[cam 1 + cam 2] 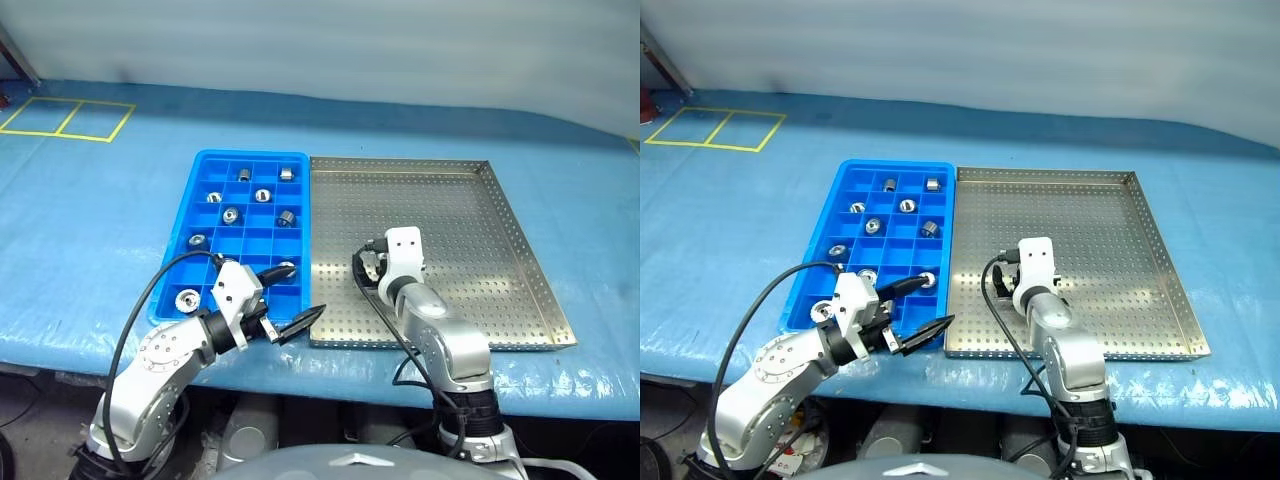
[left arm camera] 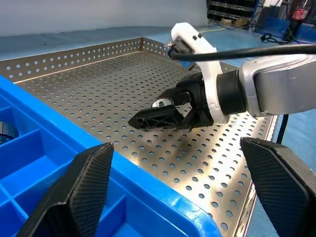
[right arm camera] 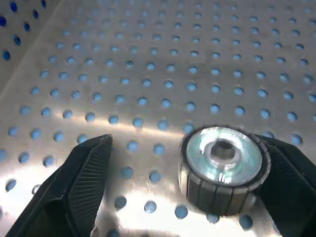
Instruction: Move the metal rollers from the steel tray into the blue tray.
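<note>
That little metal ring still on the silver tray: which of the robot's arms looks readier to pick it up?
The right. Its gripper is down on the steel tray with open fingers either side of the roller. The left gripper hangs open over the blue tray's near corner.

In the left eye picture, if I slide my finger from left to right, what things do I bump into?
Yellow tape squares → blue tray → steel tray
</note>
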Action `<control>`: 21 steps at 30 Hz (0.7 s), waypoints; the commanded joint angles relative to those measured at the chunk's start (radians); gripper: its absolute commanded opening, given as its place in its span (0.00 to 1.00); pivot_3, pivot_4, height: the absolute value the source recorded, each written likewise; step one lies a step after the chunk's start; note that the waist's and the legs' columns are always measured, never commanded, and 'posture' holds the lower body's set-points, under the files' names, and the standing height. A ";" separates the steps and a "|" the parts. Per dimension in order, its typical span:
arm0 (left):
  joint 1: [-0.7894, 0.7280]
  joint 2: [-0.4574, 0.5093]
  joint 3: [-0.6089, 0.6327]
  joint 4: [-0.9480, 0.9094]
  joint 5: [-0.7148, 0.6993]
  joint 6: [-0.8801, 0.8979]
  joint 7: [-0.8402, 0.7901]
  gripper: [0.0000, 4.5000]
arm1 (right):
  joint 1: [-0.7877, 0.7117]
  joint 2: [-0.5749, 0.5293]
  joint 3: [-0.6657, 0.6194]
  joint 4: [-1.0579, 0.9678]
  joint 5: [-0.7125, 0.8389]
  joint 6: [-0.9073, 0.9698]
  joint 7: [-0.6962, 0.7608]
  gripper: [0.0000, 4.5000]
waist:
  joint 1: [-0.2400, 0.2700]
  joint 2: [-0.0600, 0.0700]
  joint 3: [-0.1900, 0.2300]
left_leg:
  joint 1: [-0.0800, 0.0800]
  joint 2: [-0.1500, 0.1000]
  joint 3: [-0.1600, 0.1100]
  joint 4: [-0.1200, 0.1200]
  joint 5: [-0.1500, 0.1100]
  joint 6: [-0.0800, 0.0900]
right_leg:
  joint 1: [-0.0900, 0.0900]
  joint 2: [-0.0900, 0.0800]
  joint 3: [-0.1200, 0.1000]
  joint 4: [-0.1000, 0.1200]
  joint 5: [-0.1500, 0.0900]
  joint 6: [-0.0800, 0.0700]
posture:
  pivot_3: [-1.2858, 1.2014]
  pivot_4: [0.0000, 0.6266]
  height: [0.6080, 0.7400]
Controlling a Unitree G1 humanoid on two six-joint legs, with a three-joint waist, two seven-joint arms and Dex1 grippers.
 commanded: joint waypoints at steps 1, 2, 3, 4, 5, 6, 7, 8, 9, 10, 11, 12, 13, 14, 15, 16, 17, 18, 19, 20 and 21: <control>0.003 -0.007 -0.004 -0.025 0.002 -0.008 0.010 1.00 | 0.033 -0.003 0.011 -0.021 0.000 -0.011 0.025 0.79 | -0.001 0.000 0.000 | 0.000 0.000 0.000 0.000 0.000 0.000 | 0.000 0.000 0.000 0.000 0.000 0.000 | 0.63 0.24 1.00; 0.007 -0.006 -0.004 -0.026 0.001 -0.009 0.013 1.00 | 0.039 -0.006 0.013 -0.032 0.000 -0.010 0.029 0.73 | -0.001 0.000 0.000 | 0.000 0.000 0.000 0.000 0.000 0.000 | 0.000 0.000 0.000 0.000 0.000 0.000 | 0.63 0.24 1.00; 0.011 -0.005 -0.004 -0.027 0.001 -0.011 0.015 1.00 | 0.042 -0.009 0.015 -0.043 0.000 -0.006 0.032 0.65 | -0.002 0.000 0.000 | 0.001 0.000 0.000 0.000 0.000 0.000 | 0.000 0.000 0.000 0.000 0.000 0.000 | 0.63 0.24 1.00; 0.014 -0.004 -0.004 -0.028 0.002 -0.012 0.016 1.00 | 0.044 -0.014 0.016 -0.053 0.000 -0.002 0.035 0.56 | -0.003 0.000 0.000 | 0.001 0.000 0.000 0.000 0.000 0.000 | 0.000 0.000 0.001 0.000 0.000 0.000 | 0.63 0.24 1.00; 0.016 -0.004 -0.003 -0.029 0.001 -0.013 0.018 1.00 | 0.043 -0.018 0.017 -0.067 0.001 0.003 0.039 0.50 | -0.003 0.000 0.000 | 0.001 0.001 0.000 0.000 0.000 0.000 | 0.000 0.000 0.001 0.001 0.000 0.000 | 0.63 0.24 1.00; 0.017 -0.004 -0.002 -0.029 0.001 -0.014 0.018 1.00 | 0.039 -0.021 0.018 -0.082 0.002 0.010 0.043 0.43 | -0.003 0.000 0.000 | 0.002 0.001 0.000 0.000 0.000 0.000 | 0.000 0.001 0.002 0.001 0.000 0.000 | 0.63 0.24 1.00; 0.018 -0.003 -0.002 -0.029 0.001 -0.015 0.018 1.00 | 0.036 -0.023 0.018 -0.092 0.003 0.015 0.046 0.37 | -0.003 0.000 0.000 | 0.002 0.001 0.000 0.000 0.000 0.000 | 0.000 0.001 0.002 0.001 0.000 0.000 | 0.63 0.24 1.00; 0.019 -0.005 -0.002 -0.029 0.003 -0.017 0.021 1.00 | 0.029 -0.026 0.018 -0.107 0.005 0.022 0.052 0.38 | -0.002 0.000 0.000 | 0.002 0.001 0.000 -0.001 0.000 0.000 | 0.000 0.001 0.002 0.001 0.000 0.000 | 0.63 0.24 1.00; 0.020 -0.006 0.000 -0.029 0.007 -0.021 0.026 1.00 | 0.011 -0.033 0.024 -0.127 0.004 0.032 0.060 0.38 | -0.002 0.000 0.000 | 0.002 0.001 0.000 -0.001 0.000 0.000 | 0.000 0.001 0.002 0.001 0.000 0.000 | 0.63 0.24 1.00; 0.021 -0.008 0.001 -0.028 0.012 -0.026 0.030 1.00 | -0.009 -0.041 0.033 -0.145 0.002 0.043 0.068 0.38 | -0.002 0.001 0.000 | 0.001 0.001 0.000 -0.001 0.000 0.000 | 0.000 0.001 0.002 0.001 0.000 0.000 | 0.64 0.24 1.00; 0.023 -0.010 0.006 -0.026 0.018 -0.036 0.038 1.00 | -0.037 -0.051 0.044 -0.164 -0.001 0.054 0.076 0.38 | -0.002 0.001 0.001 | 0.001 0.001 0.000 -0.001 0.000 0.000 | -0.001 0.000 0.003 0.001 0.000 0.000 | 0.64 0.24 1.00; 0.023 -0.014 0.012 -0.025 0.025 -0.046 0.048 1.00 | -0.066 -0.057 0.054 -0.178 -0.002 0.065 0.084 0.38 | -0.002 0.001 0.001 | 0.001 0.000 0.000 -0.001 0.000 0.000 | -0.001 0.000 0.003 0.001 0.000 0.000 | 0.64 0.24 1.00; 0.022 -0.020 0.017 -0.022 0.030 -0.054 0.058 1.00 | -0.090 -0.060 0.059 -0.187 -0.002 0.075 0.089 0.38 | -0.002 0.002 0.001 | 0.001 0.000 0.000 -0.001 0.000 0.000 | -0.001 0.000 0.003 0.001 0.000 0.000 | 0.64 0.24 1.00; 0.021 -0.029 0.029 -0.021 0.031 -0.061 0.071 1.00 | -0.126 -0.063 0.069 -0.193 -0.004 0.083 0.093 0.38 | 0.000 0.002 0.001 | 0.001 0.000 0.001 -0.001 0.000 0.000 | -0.002 0.000 0.003 0.001 0.000 0.001 | 0.65 0.24 1.00; 0.020 -0.035 0.038 -0.020 0.036 -0.068 0.083 1.00 | -0.160 -0.064 0.078 -0.195 -0.007 0.091 0.096 0.38 | 0.002 0.002 0.002 | 0.001 0.000 0.000 -0.001 0.000 0.000 | -0.001 0.001 0.003 0.001 0.000 0.001 | 0.65 0.24 1.00; 0.021 -0.040 0.044 -0.021 0.045 -0.073 0.094 1.00 | -0.193 -0.066 0.087 -0.193 -0.010 0.095 0.101 0.38 | 0.004 0.002 0.002 | 0.001 0.000 0.000 -0.001 0.000 0.000 | -0.001 0.001 0.003 0.001 0.000 0.001 | 0.66 0.24 1.00; 0.025 -0.045 0.050 -0.023 0.054 -0.078 0.107 1.00 | -0.227 -0.064 0.096 -0.187 -0.011 0.097 0.107 0.38 | 0.008 0.002 0.001 | 0.001 0.000 0.000 -0.001 0.000 0.000 | -0.001 0.002 0.003 0.001 0.000 0.001 | 0.66 0.24 1.00; 0.028 -0.049 0.052 -0.025 0.063 -0.081 0.118 1.00 | -0.251 -0.061 0.101 -0.181 -0.010 0.100 0.111 0.38 | 0.011 0.002 0.001 | 0.001 -0.001 0.000 -0.002 0.000 0.000 | -0.001 0.002 0.003 0.001 0.000 0.000 | 0.66 0.24 1.00; 0.034 -0.052 0.059 -0.027 0.068 -0.086 0.129 1.00 | -0.277 -0.054 0.108 -0.170 -0.008 0.101 0.113 0.38 | 0.015 0.002 0.001 | 0.001 -0.001 0.000 -0.002 0.000 0.000 | -0.001 0.002 0.003 0.001 0.000 0.000 | 0.67 0.24 1.00; 0.041 -0.055 0.067 -0.031 0.072 -0.090 0.139 1.00 | -0.300 -0.047 0.113 -0.157 -0.005 0.101 0.118 0.38 | 0.020 0.002 0.001 | 0.001 -0.001 0.000 -0.003 0.000 0.000 | -0.001 0.002 0.003 0.000 0.000 0.000 | 0.67 0.24 1.00; 0.051 -0.057 0.078 -0.037 0.077 -0.094 0.150 1.00 | -0.322 -0.038 0.121 -0.135 -0.001 0.093 0.127 0.38 | 0.022 0.002 0.001 | 0.001 -0.001 0.000 -0.004 0.000 0.000 | -0.001 0.002 0.003 0.000 0.000 0.000 | 0.68 0.24 1.00</control>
